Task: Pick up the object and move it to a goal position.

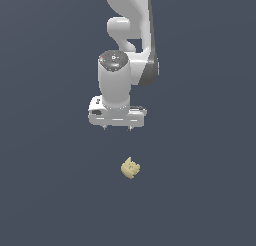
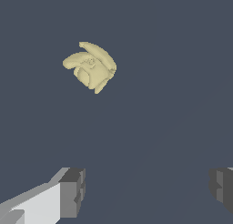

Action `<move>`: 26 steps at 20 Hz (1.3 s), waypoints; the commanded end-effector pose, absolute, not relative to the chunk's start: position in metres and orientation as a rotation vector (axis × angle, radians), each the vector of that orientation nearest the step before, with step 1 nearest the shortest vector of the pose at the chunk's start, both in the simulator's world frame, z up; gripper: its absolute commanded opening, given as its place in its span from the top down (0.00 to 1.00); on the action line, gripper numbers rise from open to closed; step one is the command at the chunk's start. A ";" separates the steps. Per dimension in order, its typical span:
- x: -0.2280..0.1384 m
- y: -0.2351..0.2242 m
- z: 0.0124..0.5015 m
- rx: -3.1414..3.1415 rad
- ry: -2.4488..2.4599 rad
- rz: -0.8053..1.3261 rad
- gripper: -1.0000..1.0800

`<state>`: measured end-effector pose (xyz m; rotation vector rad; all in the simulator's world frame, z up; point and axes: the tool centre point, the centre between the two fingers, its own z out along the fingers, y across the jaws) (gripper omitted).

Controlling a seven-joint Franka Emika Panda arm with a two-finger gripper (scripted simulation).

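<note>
One small lumpy object (image 1: 130,168) sits on the flat dark blue-grey floor (image 1: 45,190), pale yellow-tan, matte, kind of like a clump of curved lobes stuck together. In the wrist view the object (image 2: 91,66) shows a couple of banana-ish ridges arcing over a knobbly middle, with a short nub poking out one end. Honestly it's so irregular I can't call a clear long axis, maybe slightly stretched along those curved ridges, but that's a soft guess. In the exterior view it has a little pointed bump sticking upward. It's lying free, nothing touching it. Above it in the exterior view, and a bit to the exterior view's left, hangs the gripper (image 1: 117,128), well apart from the object, on a smooth glossy white arm (image 1: 116,80) with dark joint bands. The fingers (image 2: 73,192) are blocky, dark grey pads on white bodies, spread wide with just bare floor between them, holding nothing.
</note>
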<state>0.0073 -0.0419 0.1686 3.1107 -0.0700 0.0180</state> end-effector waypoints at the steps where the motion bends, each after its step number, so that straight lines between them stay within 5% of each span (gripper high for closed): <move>1: 0.007 -0.042 0.169 3.111 -0.070 0.018 0.04; 26: 0.028 -0.022 0.159 3.112 -0.252 0.025 0.04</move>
